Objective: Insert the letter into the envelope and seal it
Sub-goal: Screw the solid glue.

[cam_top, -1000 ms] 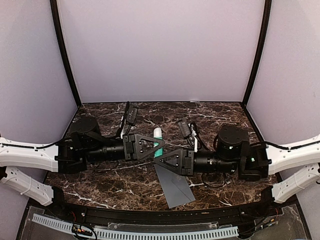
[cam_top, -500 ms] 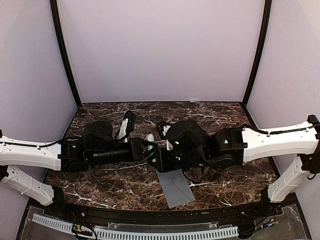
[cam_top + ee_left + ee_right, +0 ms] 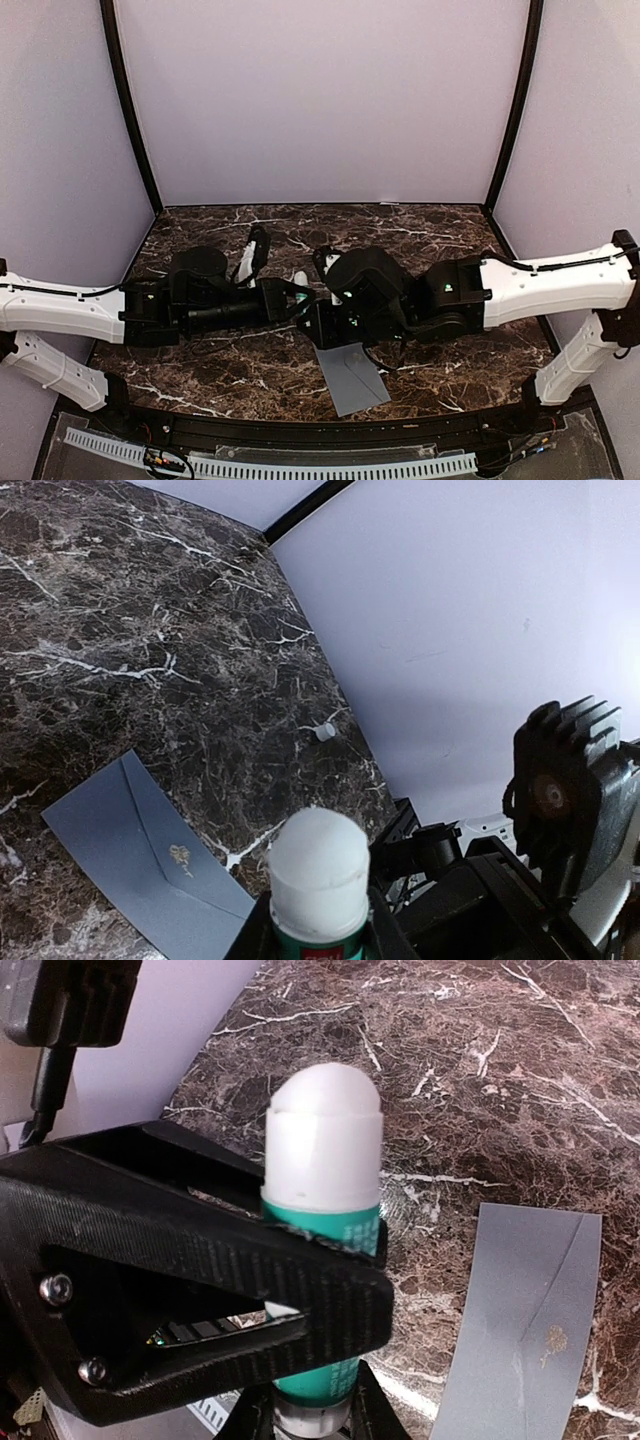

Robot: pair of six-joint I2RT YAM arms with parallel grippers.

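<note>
A green glue stick [image 3: 325, 1220] with a white domed cap [image 3: 318, 865] is held off the table between both arms. My left gripper [image 3: 318, 935] is shut on its green body just below the cap. My right gripper [image 3: 312, 1418] is shut on the white base end of the same stick. In the top view the left gripper [image 3: 290, 298] and right gripper [image 3: 320, 322] meet at the stick [image 3: 299, 276]. The slate-grey envelope [image 3: 350, 375] lies flat on the marble, below and to the right of the stick, flap side up. The letter is out of view.
A dark marble table [image 3: 440, 235] is walled by pale lilac panels at the back and sides. One small white object [image 3: 323, 732] lies on the marble near the wall. Cables run along both arms. A perforated strip [image 3: 260, 462] runs along the near edge.
The right arm has swung in towards the centre and both wrists have turned, carrying the glue stick slightly left. Both grips look unchanged. The envelope has not moved.
</note>
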